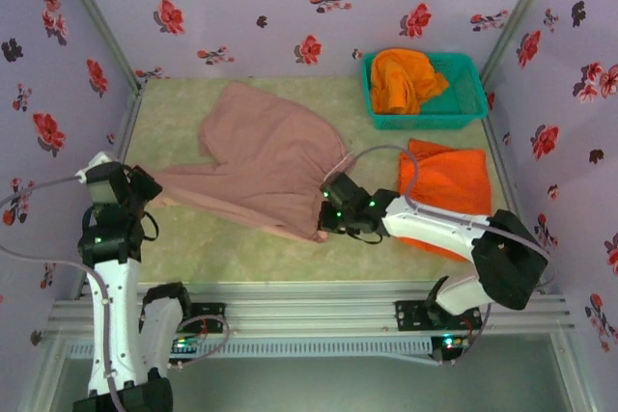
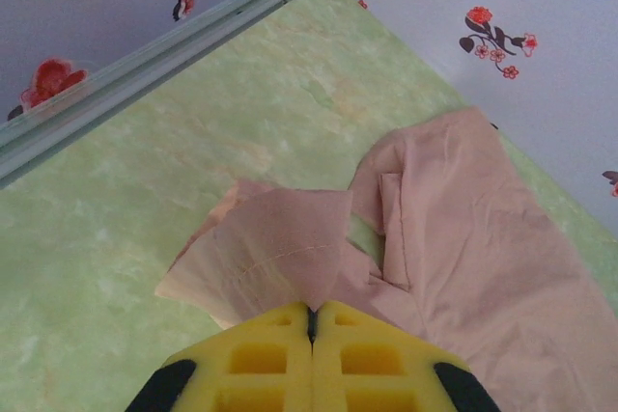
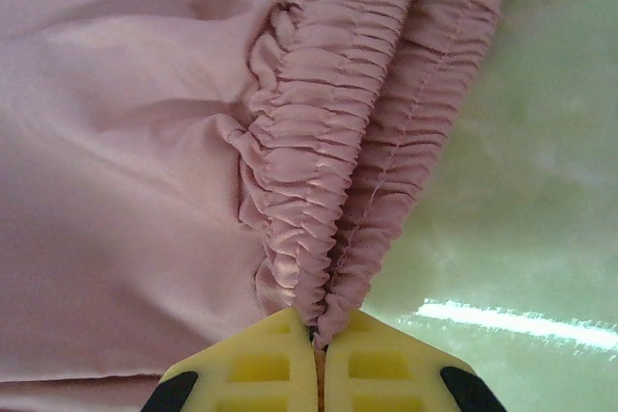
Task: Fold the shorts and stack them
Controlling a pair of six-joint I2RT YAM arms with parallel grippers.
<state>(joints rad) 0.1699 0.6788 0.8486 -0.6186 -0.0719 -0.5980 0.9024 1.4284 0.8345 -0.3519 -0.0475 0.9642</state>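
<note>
The dusty pink-beige shorts (image 1: pixel 266 156) lie spread across the middle of the green table. My left gripper (image 1: pixel 145 192) is shut on a leg hem of the pink shorts (image 2: pixel 290 248) at their left end. My right gripper (image 1: pixel 328 214) is shut on the gathered elastic waistband (image 3: pixel 333 190) at their near right corner. A folded bright orange pair (image 1: pixel 446 185) lies flat on the table to the right, partly under my right arm. Another orange pair (image 1: pixel 404 79) sits bunched inside the teal basket.
The teal mesh basket (image 1: pixel 465 113) stands at the back right corner. Floral walls (image 1: pixel 290 7) close in the table on three sides. A metal rail (image 1: pixel 309 311) runs along the near edge. Bare green tabletop (image 1: pixel 241 253) lies in front of the pink shorts.
</note>
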